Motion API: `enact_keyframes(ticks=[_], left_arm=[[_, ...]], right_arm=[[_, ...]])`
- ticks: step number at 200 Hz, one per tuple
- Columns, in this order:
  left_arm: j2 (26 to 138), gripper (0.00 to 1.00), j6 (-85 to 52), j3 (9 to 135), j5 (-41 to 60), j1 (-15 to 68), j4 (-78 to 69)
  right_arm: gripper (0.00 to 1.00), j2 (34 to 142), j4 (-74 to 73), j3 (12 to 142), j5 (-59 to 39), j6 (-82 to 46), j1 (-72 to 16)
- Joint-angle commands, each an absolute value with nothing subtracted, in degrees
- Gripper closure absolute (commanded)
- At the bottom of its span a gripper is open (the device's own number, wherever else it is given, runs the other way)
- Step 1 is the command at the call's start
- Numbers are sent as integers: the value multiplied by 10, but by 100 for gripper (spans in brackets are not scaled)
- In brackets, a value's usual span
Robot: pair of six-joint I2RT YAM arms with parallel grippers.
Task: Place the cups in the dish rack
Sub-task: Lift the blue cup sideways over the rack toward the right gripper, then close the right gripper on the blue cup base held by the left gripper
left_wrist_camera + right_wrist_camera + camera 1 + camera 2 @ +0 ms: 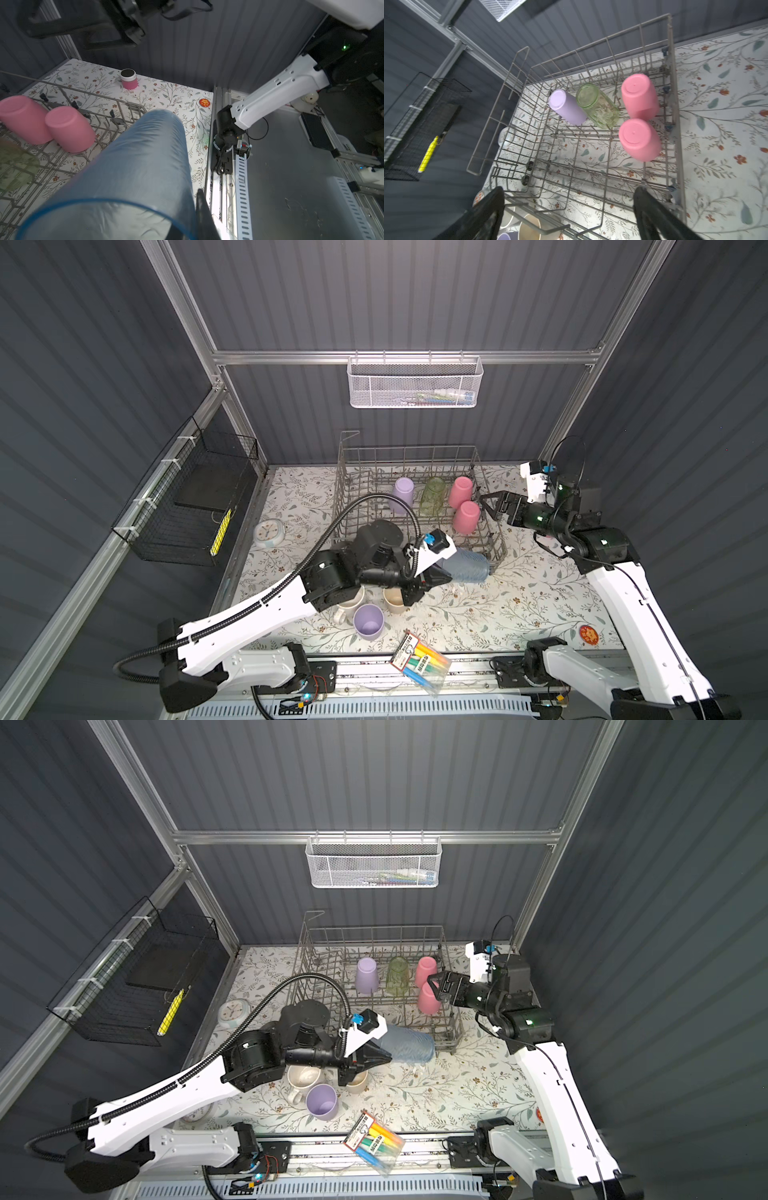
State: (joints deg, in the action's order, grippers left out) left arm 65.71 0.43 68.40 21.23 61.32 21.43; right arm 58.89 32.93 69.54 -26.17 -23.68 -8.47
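Observation:
The grey wire dish rack (409,448) (374,930) (672,83) holds several upturned cups: lilac (403,493), green (433,495) and two pink (461,491) (466,517). My left gripper (440,572) (194,205) is shut on the rim wall of the translucent blue cup (469,566) (135,166), which lies sideways by the rack's front right corner. My right gripper (488,506) (569,193) hangs open and empty over the rack's right side, beside the pink cups. A cream mug (351,605), a beige cup (392,599) and a lilac cup (368,621) stand on the table under my left arm.
A clear marker pack (422,662) lies at the table's front edge. A small clock (269,532) lies left of the rack, a red disc (588,634) at front right, and a pink jar (129,79) near the right wall. A white mesh basket (415,381) and a black wire basket (187,506) hang on the walls.

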Motion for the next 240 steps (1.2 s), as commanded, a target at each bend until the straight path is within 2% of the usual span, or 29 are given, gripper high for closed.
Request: enact_keyframes(ticks=[1, 44, 74, 107, 156, 240], left_arm=[[619, 100, -47, 644, 310, 564, 91], [601, 100, -215, 542, 460, 429, -151], [629, 100, -335, 490, 508, 380, -331], [667, 100, -404, 475, 529, 362, -438], [694, 100, -425, 479, 537, 358, -476], [727, 100, -460, 483, 541, 358, -529]], right_arm=[[4, 579, 298, 687, -326, -254, -78], [4, 576, 249, 651, -429, -284, -65], [4, 567, 210, 624, -488, -302, -65], [4, 555, 143, 588, -548, -346, -65], [4, 550, 64, 558, -605, -399, -65], [4, 573, 9, 550, -625, -442, -105]])
